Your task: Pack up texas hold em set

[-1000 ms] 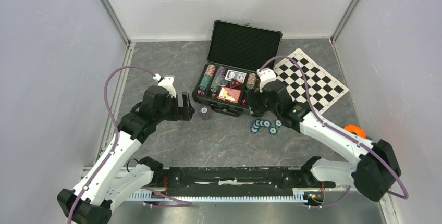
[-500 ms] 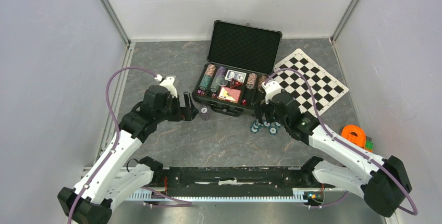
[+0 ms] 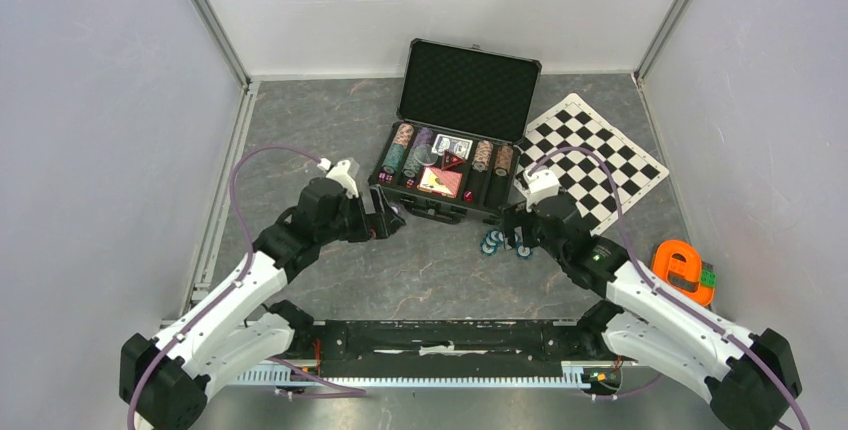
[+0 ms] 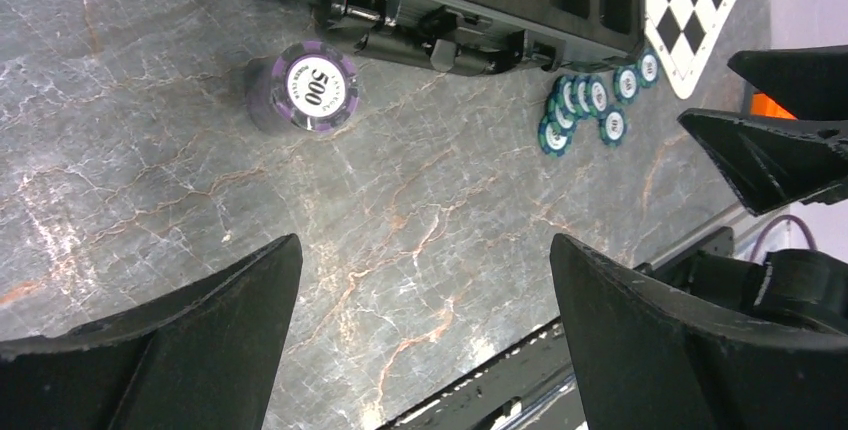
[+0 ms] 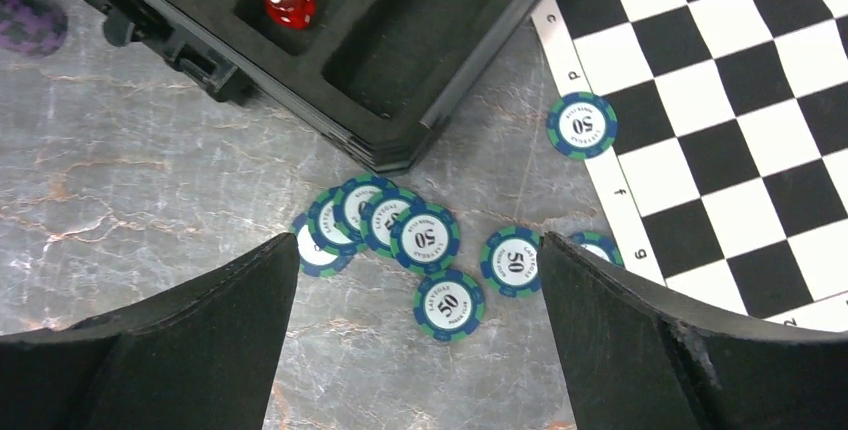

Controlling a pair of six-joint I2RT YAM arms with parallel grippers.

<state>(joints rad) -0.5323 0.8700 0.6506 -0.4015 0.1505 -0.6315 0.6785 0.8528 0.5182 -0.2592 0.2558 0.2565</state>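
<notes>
Fingers (image 5: 150,350) all splayed wide, empty. Hovered right gripper (image 5: 418,250) over flat teal chips (image 5: 425,238) beside case (image 3: 470,85): could skid them. Left gripper (image 4: 425,245) by purple stack (image 4: 315,87) at case front: could topple it.

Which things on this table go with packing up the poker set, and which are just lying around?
For the job: black case, chips already inside, purple chip stack, loose teal chips, red die, blue deck, red deck.
Just lying about: chequered mat, orange e-shaped piece.
</notes>
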